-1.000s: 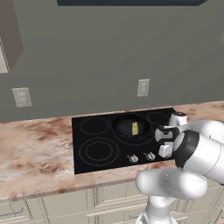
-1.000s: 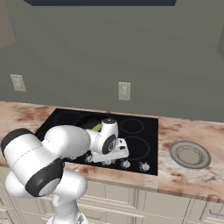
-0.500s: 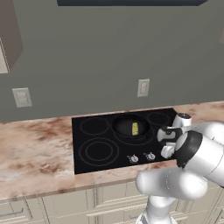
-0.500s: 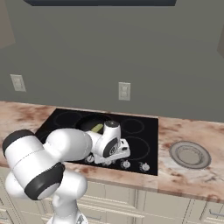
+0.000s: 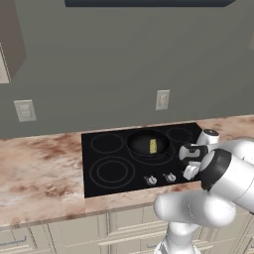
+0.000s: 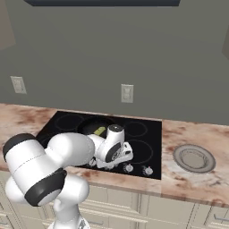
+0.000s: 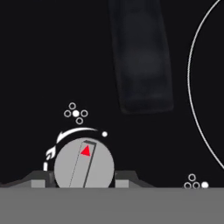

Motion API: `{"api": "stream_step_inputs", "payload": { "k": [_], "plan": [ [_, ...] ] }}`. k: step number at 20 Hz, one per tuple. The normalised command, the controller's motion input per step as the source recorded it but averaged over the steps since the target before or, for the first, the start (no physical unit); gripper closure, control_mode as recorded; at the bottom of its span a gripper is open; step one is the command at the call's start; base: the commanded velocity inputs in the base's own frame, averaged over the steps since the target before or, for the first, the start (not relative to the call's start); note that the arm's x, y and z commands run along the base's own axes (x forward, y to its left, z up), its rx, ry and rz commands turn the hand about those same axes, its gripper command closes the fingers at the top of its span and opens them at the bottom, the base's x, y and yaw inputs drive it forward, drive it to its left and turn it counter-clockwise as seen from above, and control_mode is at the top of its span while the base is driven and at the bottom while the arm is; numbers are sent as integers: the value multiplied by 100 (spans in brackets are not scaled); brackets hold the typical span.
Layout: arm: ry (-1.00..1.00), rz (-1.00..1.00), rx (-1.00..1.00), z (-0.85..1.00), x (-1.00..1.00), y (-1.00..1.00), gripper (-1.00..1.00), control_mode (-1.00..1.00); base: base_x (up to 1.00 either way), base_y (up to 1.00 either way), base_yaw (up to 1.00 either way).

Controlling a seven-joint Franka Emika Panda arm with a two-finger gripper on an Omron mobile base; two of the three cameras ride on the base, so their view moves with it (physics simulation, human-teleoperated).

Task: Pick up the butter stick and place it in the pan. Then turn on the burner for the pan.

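The pincer (image 7: 83,183) is low at the front edge of the cooktop (image 5: 114,154), its two dark tips drawn in against either side of a round silver knob (image 7: 84,165), clamped on it; the knob's raised bar and red arrow point up and slightly right in the hand view, toward a white dot at the end of a curved white scale; a small cluster of printed circles sits just above that scale. In the left base view the pincer (image 5: 191,166) hangs over the right front of the black glass, beside two more knobs (image 5: 159,179) along the front edge. Further back, the pan (image 5: 148,143) rests on the middle ring of the cooktop; the butter stick (image 5: 153,145) lies flat inside it, right of centre, its long axis running roughly front to back. A marbled brown surface (image 5: 39,173) surrounds the cooktop; in the right base view a round grey dish (image 6: 194,158) lies on it to the right. Two wall outlets (image 5: 162,99) sit on the grey wall behind.
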Motion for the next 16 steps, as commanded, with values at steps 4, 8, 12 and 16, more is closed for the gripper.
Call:
{"api": "stream_step_inputs", "payload": {
  "k": [4, 8, 12, 16],
  "plan": [
    [0, 20, -3, -22, 0, 12, 100, -100, 0, 0, 0],
    [1, 9, 0, -17, 0, 17, 100, -100, 0, 0, 0],
    [0, 18, 0, -15, 0, 12, 100, -100, 0, 0, 0],
    [0, 26, 0, -13, 0, 11, 100, -100, 0, 0, 0]
  ]
}}
